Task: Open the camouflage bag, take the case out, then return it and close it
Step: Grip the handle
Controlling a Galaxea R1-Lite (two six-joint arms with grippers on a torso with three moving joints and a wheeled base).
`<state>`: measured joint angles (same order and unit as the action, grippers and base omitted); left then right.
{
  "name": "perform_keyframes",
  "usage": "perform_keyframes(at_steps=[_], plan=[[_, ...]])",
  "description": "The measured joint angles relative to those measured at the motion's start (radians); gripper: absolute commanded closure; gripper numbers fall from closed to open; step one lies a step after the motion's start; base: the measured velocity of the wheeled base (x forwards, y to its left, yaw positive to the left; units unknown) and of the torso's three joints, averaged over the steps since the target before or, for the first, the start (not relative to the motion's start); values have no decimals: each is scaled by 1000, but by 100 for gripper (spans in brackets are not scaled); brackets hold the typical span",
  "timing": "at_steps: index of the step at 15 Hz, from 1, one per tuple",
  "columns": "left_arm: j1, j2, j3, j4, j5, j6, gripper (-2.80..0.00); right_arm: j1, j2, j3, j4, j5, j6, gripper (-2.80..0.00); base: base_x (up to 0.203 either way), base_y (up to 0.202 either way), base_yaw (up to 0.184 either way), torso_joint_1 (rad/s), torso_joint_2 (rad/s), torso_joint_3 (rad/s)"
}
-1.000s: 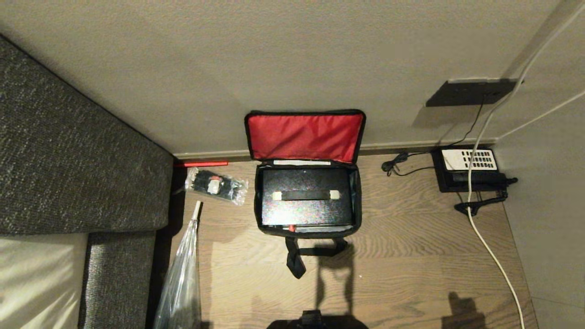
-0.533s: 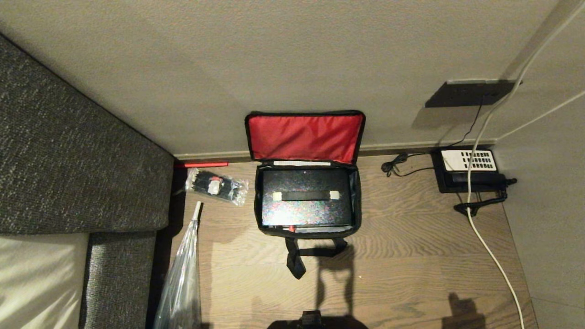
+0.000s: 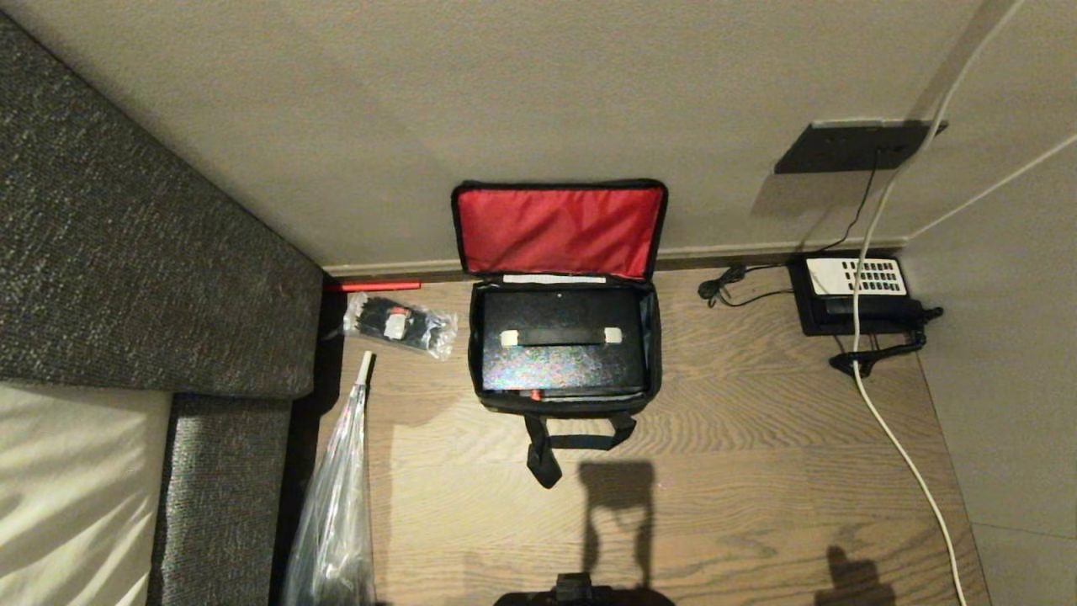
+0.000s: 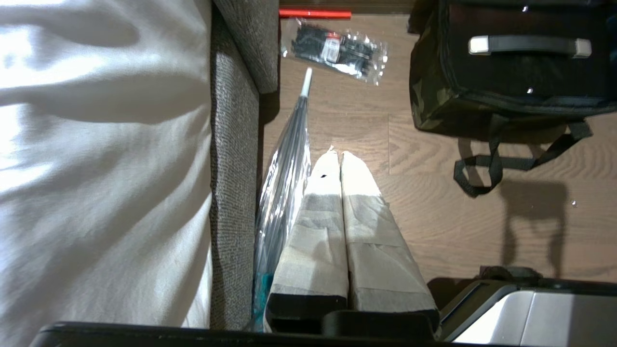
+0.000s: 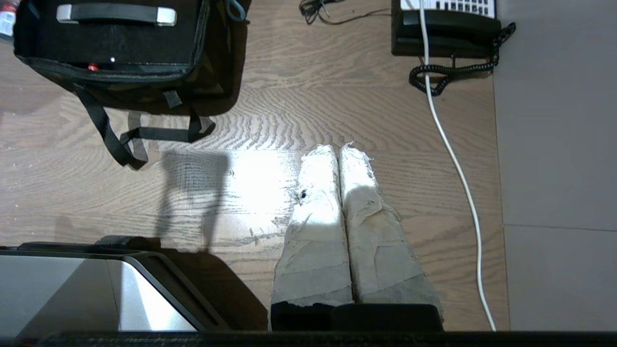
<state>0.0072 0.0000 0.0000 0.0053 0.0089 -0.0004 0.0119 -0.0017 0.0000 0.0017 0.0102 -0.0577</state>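
Observation:
The camouflage bag [image 3: 565, 406] stands on the wooden floor against the wall. Its lid is thrown back against the wall, red lining [image 3: 559, 229] showing. The black case [image 3: 562, 366] lies inside it, carry handle [image 3: 561, 337] up. A black strap [image 3: 547, 454] trails from the bag's front. Neither arm shows in the head view. My left gripper [image 4: 337, 153] hangs shut over bare floor, short of the bag's camouflage side [image 4: 426, 103] and nearer the sofa. My right gripper [image 5: 337, 147] is shut too, above the floor on the bag's [image 5: 212, 72] other side, and holds nothing.
A grey sofa [image 3: 126, 278] fills the left. Beside it lie a clear packet of black ties [image 3: 400, 326], a red stick [image 3: 374, 286] and a long clear plastic sleeve [image 3: 336, 505]. A black telephone [image 3: 854, 295] and white cable [image 3: 892, 429] sit right. My base [image 3: 580, 589] is at the near edge.
The whole head picture has slid a little toward the wall, so the camera has moved. The bag and case stay as they were; both grippers have moved a little.

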Motion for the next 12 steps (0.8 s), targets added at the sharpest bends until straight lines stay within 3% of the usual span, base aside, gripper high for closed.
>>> perform_keyframes(at_steps=[12], plan=[[0, 0, 0, -3, 0, -1, 0, 0, 0, 0, 0, 1, -3, 0, -23, 0, 0, 1, 1, 1]])
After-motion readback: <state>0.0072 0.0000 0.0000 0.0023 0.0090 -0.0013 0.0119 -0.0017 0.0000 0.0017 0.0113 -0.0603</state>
